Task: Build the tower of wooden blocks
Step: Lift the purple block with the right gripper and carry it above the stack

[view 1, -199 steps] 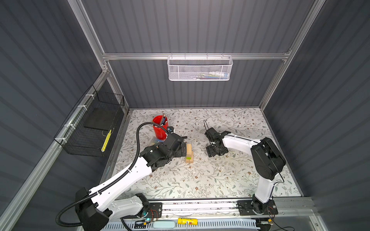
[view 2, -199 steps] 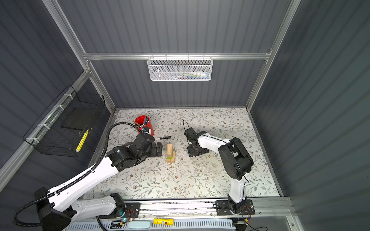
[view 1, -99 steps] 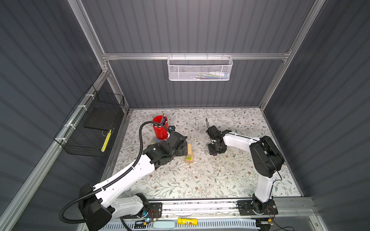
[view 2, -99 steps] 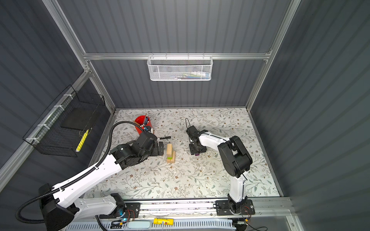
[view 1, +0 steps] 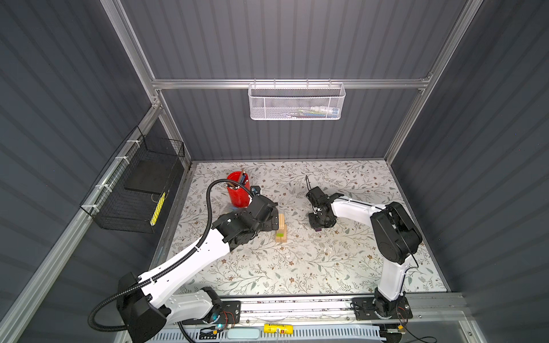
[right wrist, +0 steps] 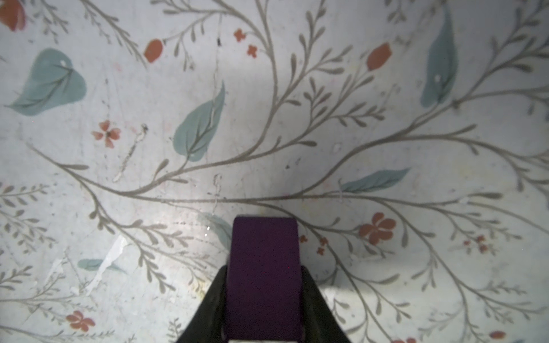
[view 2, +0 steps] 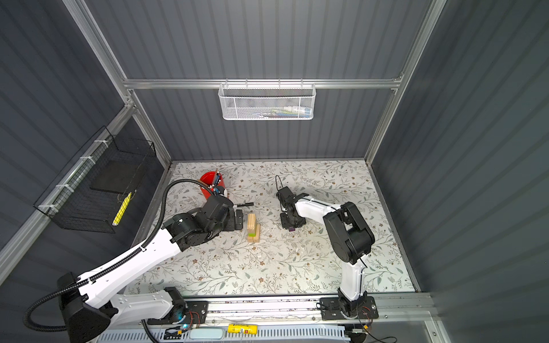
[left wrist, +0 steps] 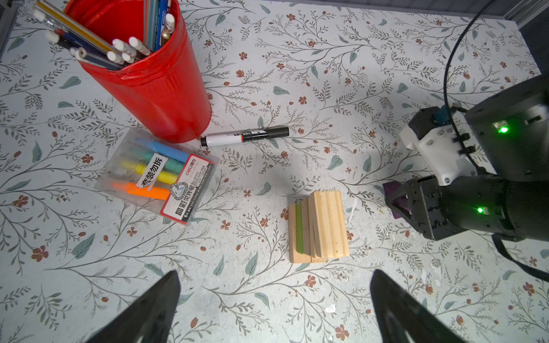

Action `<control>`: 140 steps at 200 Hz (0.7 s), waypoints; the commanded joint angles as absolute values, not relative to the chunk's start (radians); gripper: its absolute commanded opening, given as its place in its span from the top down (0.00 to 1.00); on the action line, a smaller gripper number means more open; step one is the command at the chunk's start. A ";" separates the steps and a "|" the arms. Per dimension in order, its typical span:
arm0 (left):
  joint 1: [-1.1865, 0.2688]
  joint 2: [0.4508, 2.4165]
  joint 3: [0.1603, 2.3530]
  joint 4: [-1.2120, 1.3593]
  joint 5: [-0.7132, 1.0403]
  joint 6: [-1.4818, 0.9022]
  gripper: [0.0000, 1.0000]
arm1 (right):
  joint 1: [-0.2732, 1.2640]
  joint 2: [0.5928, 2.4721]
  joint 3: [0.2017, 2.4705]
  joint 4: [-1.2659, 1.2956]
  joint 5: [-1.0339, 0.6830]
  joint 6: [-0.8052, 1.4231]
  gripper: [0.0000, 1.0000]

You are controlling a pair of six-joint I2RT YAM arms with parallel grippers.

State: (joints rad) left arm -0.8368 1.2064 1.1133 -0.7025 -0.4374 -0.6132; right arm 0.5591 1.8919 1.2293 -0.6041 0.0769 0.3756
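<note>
Both top views: show the tower [view 1: 280, 230] standing mid-bench [view 1: 297, 267], pale bricks with a lime-green layer [view 2: 252, 234] low down and no purple on top yet. Place the left fingers [view 2: 238, 219] just beside it, between it and the red cup [view 1: 237, 193], spread wide and holding nothing. Place the right fingers [view 1: 317, 223] low over the bench, apart from the tower, with the purple block [view 2: 291, 230] peeking out beneath. Had those fingers splayed over the same spot a second ago; now drawn in.

Left wrist view: looks down on the tower [left wrist: 319, 225], top brick grooved, upper bricks not flush with the base. Catches the left fingers [left wrist: 148, 314] far apart at the frame edge, empty, the tower ahead of them and untouched. Catches a purple corner [left wrist: 392, 190] under the other arm. Takes in a marker [left wrist: 243, 136] and a packet of highlighters [left wrist: 157, 175] too, near the cup and well clear of the stack.

Right wrist view: settles it. Closed on the purple block [right wrist: 263, 276], one of the right fingers [right wrist: 211, 300] pressed to each flank. Cannot tell whether it is off the bench yet.

Reads as the grasp on the last piece only just made. Leaves the lift, the carry across and a gentle set-down on the grooved top. Could shove the uneven bricks over if lowered off-centre.
</note>
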 commanded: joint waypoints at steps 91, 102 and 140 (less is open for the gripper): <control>-0.832 1.073 1.054 -0.784 -0.472 -0.684 0.00 | 0.729 1.658 1.419 -0.952 0.191 0.766 0.75; -0.832 1.053 1.038 -0.795 -0.480 -0.693 0.00 | 0.765 1.660 1.462 -0.989 0.216 0.804 0.74; -0.832 0.985 1.000 -0.847 -0.516 -0.742 0.00 | 0.873 1.732 1.630 -1.081 0.257 0.886 0.74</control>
State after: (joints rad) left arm -0.8368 1.0298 1.0214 -0.7826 -0.4732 -0.6933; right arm 0.8230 1.6882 1.5417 -0.9756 0.2012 0.7948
